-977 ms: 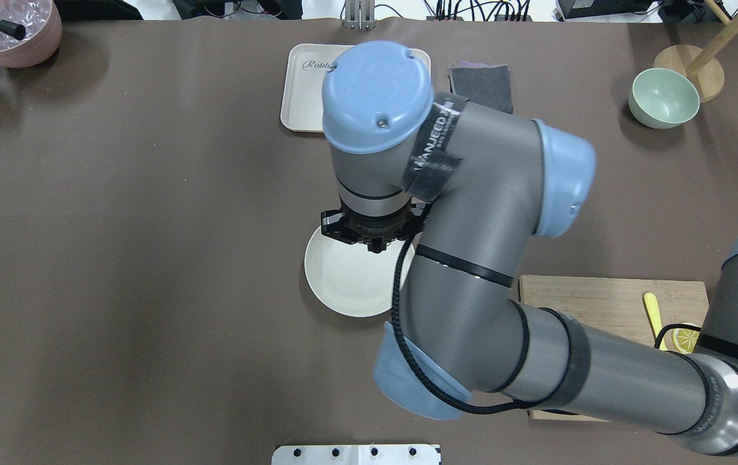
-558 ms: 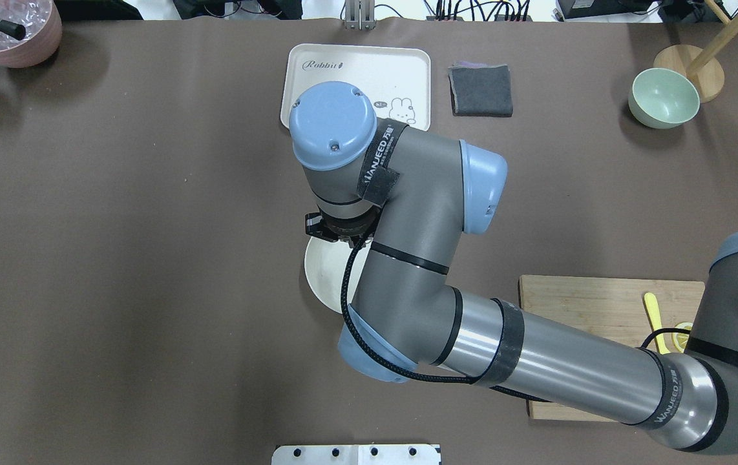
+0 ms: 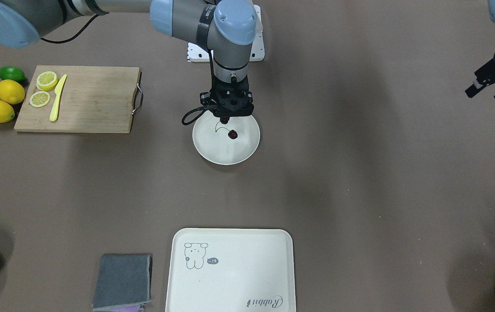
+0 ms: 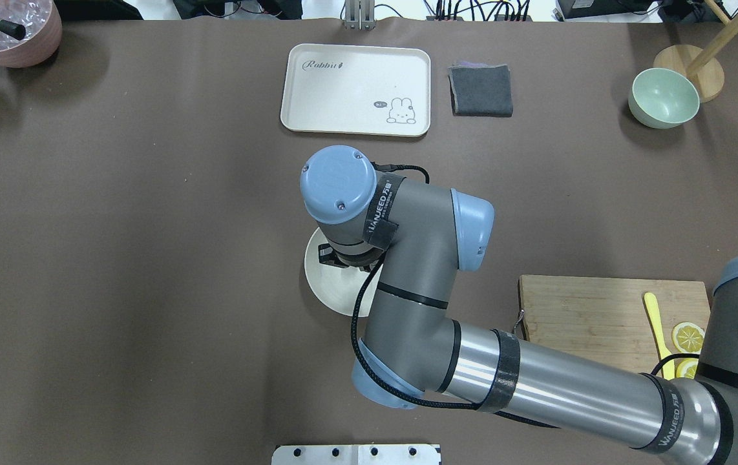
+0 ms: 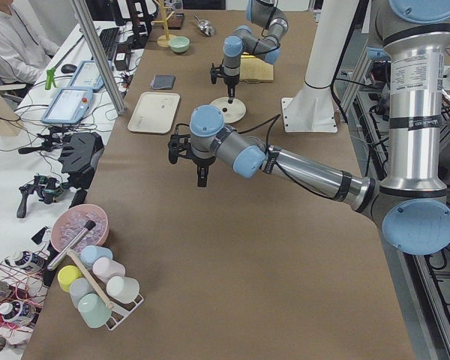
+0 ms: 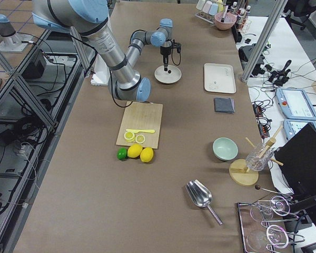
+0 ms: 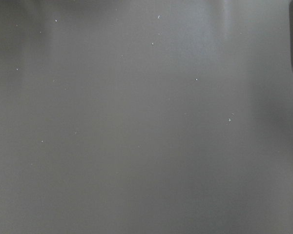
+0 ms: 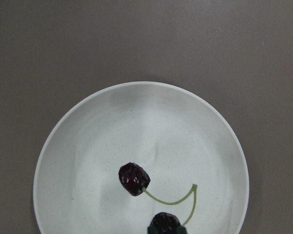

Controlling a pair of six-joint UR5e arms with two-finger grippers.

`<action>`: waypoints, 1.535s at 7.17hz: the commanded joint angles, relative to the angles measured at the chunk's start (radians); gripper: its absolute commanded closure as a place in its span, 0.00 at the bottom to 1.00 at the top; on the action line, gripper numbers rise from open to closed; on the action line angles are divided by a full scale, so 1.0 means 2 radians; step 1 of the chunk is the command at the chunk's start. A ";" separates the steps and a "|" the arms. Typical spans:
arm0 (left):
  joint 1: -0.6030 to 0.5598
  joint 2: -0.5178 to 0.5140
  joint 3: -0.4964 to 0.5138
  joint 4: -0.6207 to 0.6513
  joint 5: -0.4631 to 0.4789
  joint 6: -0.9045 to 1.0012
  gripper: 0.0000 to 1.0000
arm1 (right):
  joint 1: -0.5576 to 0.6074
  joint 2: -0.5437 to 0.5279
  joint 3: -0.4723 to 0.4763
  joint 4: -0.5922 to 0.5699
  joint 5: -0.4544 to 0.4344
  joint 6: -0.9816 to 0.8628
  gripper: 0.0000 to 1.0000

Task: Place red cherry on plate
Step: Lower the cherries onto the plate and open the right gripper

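Observation:
The red cherry [image 3: 232, 134] is a pair of dark cherries on thin green stems. One cherry [image 8: 134, 179] rests inside the round cream plate [image 3: 226, 152]. The other sits at the bottom edge of the right wrist view, right under the fingers. My right gripper [image 3: 226, 118] points straight down over the robot-side part of the plate [image 4: 325, 289], and its fingers look shut on that second cherry. In the overhead view the arm hides the cherry. My left gripper [image 3: 486, 94] hangs open and holds nothing, far off above bare table.
A wooden cutting board [image 3: 91, 104] carries lemon slices and a yellow knife, with lemons and a lime beside it. A rabbit tray [image 4: 356, 84], a grey cloth [image 4: 480, 90] and a pale green bowl [image 4: 663, 97] stand along the far side. A pink bowl [image 4: 10, 29] is at the far left corner.
My right arm has drawn back from over the tray and come down over the plate, so the tray and cloth now show whole. The left arm is not in the earlier frames.

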 commanded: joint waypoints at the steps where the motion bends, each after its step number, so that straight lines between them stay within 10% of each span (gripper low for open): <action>1: 0.000 0.009 -0.006 -0.001 0.000 0.000 0.01 | -0.007 -0.008 -0.001 0.011 -0.009 0.004 0.00; 6: -0.001 0.009 -0.011 -0.001 -0.001 0.000 0.02 | 0.033 -0.041 0.089 -0.044 0.036 -0.002 0.00; 11: 0.006 -0.010 0.087 0.003 -0.009 0.070 0.01 | 0.274 -0.286 0.312 -0.155 0.189 -0.286 0.00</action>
